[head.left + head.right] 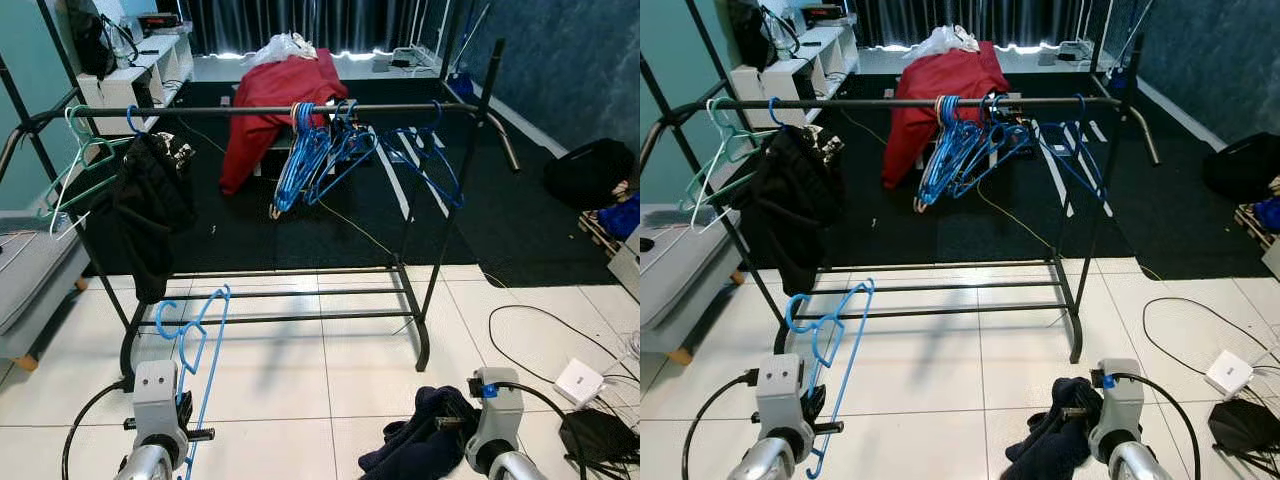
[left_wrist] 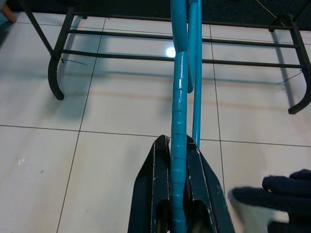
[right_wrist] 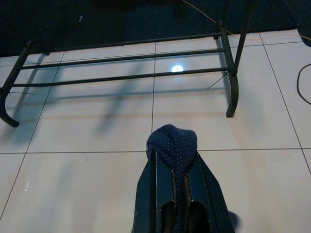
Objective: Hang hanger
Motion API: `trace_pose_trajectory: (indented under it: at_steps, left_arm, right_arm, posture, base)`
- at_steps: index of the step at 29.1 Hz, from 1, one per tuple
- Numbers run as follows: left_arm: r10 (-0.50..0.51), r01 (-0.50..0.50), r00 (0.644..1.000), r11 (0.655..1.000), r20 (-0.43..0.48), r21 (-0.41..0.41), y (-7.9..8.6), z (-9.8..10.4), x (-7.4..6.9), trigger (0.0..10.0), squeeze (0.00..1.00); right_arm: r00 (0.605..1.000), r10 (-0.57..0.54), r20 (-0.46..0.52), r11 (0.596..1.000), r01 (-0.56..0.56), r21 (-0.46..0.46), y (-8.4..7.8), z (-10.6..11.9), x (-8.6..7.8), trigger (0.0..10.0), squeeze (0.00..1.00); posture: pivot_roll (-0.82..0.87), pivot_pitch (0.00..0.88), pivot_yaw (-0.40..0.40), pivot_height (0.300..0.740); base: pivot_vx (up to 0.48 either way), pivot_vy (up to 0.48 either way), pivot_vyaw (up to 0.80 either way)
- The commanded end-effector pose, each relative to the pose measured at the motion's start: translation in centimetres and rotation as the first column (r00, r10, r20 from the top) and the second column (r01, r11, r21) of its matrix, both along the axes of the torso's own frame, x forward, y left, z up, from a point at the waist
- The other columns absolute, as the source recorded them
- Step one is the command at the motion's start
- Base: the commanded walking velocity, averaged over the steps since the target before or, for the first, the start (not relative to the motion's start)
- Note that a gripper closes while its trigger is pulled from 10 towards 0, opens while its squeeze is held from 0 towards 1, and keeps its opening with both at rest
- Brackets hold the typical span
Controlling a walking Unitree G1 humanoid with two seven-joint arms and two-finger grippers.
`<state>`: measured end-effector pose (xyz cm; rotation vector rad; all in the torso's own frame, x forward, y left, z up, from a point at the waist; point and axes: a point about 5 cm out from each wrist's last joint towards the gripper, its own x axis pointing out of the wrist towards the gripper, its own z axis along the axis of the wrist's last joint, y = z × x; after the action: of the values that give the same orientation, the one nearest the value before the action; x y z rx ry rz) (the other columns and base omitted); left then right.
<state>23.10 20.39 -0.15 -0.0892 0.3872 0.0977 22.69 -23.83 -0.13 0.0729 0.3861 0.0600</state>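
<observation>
My left gripper [image 2: 178, 145] is shut on a blue plastic hanger [image 1: 198, 340], held upright low at the front left, its hook [image 1: 165, 322] level with the rack's lower rails. My right gripper [image 3: 176, 154] is shut on a dark navy knitted garment [image 1: 420, 440] that droops at the front right. Ahead stands a black clothes rack [image 1: 420, 290]; its top rail [image 1: 250, 110] carries several blue hangers [image 1: 320, 150], a black garment [image 1: 150, 210] and pale green hangers [image 1: 75, 160] at the left end.
A red cloth [image 1: 275, 100] drapes over furniture behind the rack on a dark carpet. A grey bench [image 1: 30, 280] sits at the left. Cables, a white box [image 1: 578, 380] and a black bag [image 1: 590, 175] lie on the right.
</observation>
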Motion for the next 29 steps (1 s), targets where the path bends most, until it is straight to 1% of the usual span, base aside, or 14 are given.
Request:
trace_pose_trajectory:
  at_steps: [1,14,29]
  left_arm:
    - [-0.005,0.005,1.0,1.0,-0.022,-0.001,0.1,-0.4,-0.3,10.0,0.0]
    - [-0.017,0.016,0.999,1.0,-0.035,-0.016,1.0,-0.8,-0.6,10.0,0.0]
    - [-0.021,0.02,0.999,0.999,-0.038,-0.027,1.4,-1.0,-1.0,10.0,0.0]
  right_arm:
    - [1.0,-0.014,-0.003,1.0,0.014,0.008,-0.1,0.0,0.0,10.0,0.0]
    - [1.0,-0.021,-0.015,1.0,0.022,0.008,-0.1,-0.4,0.1,10.0,0.0]
    - [1.0,-0.021,-0.016,1.0,0.021,0.008,-0.1,-0.5,0.0,10.0,0.0]
  posture:
    - [0.03,0.057,-0.001,0.735]
    - [0.03,0.041,0.006,0.735]
    - [0.03,0.022,0.004,0.735]
  base:
    - [0.0,0.0,0.0]
    - [0.0,0.0,0.0]
    - [0.0,0.0,0.0]
